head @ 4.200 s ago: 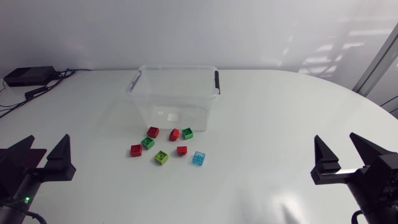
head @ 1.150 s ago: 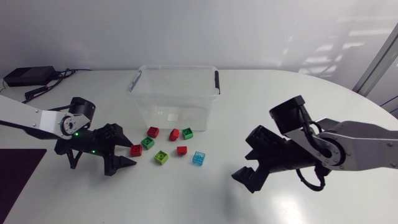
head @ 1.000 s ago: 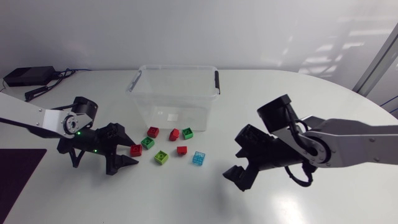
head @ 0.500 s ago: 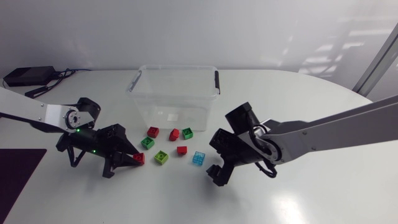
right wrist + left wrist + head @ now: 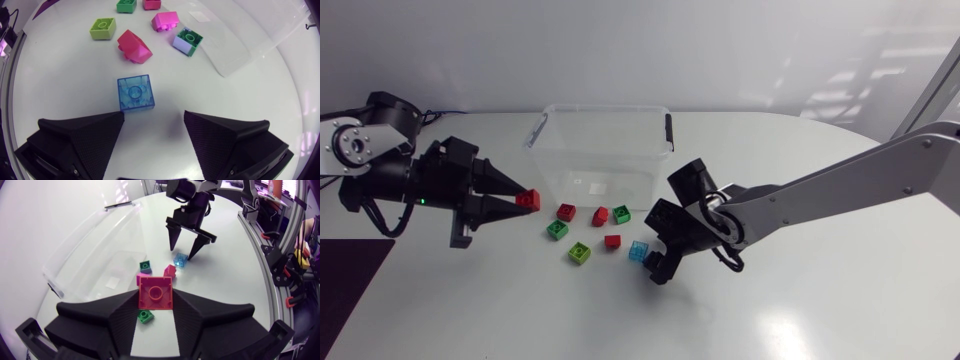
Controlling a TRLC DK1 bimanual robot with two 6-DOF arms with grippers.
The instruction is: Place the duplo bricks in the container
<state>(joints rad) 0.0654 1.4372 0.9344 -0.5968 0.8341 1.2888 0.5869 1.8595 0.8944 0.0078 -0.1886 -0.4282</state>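
Red brick — hollow underside facing left tool

No text, label, number or sign can be read anywhere

White, smooth-topped table, far edge curving away toward 2 o'clock. Thin black cables lie on it near the far rim, about 10 o'clock from table centre. Dark flat panel at 8 o'clock; on the table or past its edge, cannot tell.
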